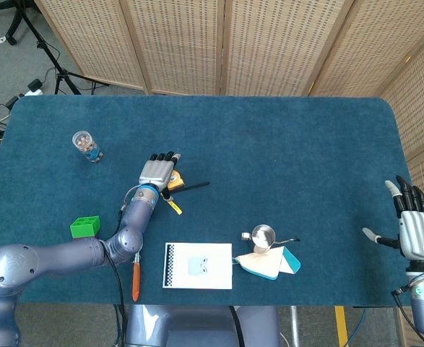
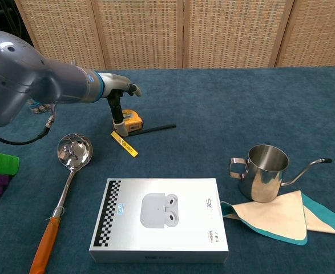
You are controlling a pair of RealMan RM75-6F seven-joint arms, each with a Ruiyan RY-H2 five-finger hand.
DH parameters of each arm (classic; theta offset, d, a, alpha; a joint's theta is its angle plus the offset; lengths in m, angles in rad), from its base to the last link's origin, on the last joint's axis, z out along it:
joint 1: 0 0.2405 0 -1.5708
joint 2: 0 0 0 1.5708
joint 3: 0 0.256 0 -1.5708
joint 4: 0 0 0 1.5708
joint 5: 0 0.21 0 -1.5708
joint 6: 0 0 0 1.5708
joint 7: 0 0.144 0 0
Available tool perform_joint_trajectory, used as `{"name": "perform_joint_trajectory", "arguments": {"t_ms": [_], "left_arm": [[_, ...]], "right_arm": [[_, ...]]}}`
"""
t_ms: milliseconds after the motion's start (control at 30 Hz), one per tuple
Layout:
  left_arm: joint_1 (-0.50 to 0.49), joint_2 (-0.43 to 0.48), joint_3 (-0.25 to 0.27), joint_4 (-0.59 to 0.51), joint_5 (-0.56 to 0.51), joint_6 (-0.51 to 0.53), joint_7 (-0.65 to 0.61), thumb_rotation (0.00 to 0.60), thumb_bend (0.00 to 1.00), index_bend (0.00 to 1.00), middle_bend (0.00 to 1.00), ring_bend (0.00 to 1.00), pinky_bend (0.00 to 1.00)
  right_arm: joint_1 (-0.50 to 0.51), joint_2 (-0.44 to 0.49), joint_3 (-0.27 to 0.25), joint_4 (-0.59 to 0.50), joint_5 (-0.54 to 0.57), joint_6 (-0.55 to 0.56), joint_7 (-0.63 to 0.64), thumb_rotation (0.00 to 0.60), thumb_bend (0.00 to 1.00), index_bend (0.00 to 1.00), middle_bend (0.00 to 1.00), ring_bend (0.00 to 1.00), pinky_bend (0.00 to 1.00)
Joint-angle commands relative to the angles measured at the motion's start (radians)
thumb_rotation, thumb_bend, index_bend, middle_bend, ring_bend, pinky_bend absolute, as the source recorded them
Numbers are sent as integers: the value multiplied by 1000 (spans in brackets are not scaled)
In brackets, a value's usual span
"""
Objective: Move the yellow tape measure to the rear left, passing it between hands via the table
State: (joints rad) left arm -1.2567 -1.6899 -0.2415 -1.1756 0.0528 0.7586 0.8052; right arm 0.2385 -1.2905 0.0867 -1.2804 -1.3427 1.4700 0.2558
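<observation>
My left hand hovers open and empty right over the yellow tape measure, which lies left of centre, thumb hanging beside it, while my right hand idles spread, far off.

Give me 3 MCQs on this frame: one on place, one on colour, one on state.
1. Where is the left hand?
A. Over the yellow tape measure
B. On the steel pitcher
C. Beside the small jar

2. What colour is the ladle handle?
A. Blue
B. Orange
C. Green

3. What state is the right hand in?
A. Holding the cloth
B. Open, holding nothing
C. Pressing the earbuds box

Answers:
1. A: the head view shows the hand covering part of the tape measure; grip cannot be told.
2. B: the chest view shows an orange handle below the steel bowl.
3. B: its fingers are spread at the table's right edge, far from every object.
</observation>
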Motion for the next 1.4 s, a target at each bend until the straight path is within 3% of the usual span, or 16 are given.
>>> {"name": "perform_joint_trajectory", "arguments": {"t_ms": [33, 200, 367, 633, 1067, 1400], "left_arm": [[-21, -34, 2, 41, -24, -10, 16, 600, 56, 76, 0, 0, 0], [-38, -73, 16, 88, -20, 0, 37, 600, 95, 181, 0, 0, 2], [-38, -101, 32, 112, 5, 25, 51, 600, 172, 304, 2, 16, 90], [-29, -139, 53, 156, 71, 89, 74, 600, 264, 529, 162, 183, 237], [11, -203, 62, 218, 207, 139, 67, 600, 304, 633, 291, 288, 335], [39, -238, 52, 247, 281, 161, 72, 600, 366, 802, 442, 482, 490]], "right_arm": [[-3, 1, 5, 3, -2, -3, 6, 600, 105, 78, 0, 0, 0], [-9, 3, 17, 7, -3, -8, 21, 600, 105, 77, 0, 0, 0], [-13, 3, 26, 10, -5, -13, 27, 600, 105, 77, 0, 0, 0], [-19, 0, 38, 11, -10, -18, 25, 600, 105, 78, 0, 0, 0], [-26, 0, 52, 9, -19, -26, 26, 600, 105, 77, 0, 0, 0], [-31, -2, 61, 10, -28, -24, 30, 600, 105, 78, 0, 0, 0]]}}
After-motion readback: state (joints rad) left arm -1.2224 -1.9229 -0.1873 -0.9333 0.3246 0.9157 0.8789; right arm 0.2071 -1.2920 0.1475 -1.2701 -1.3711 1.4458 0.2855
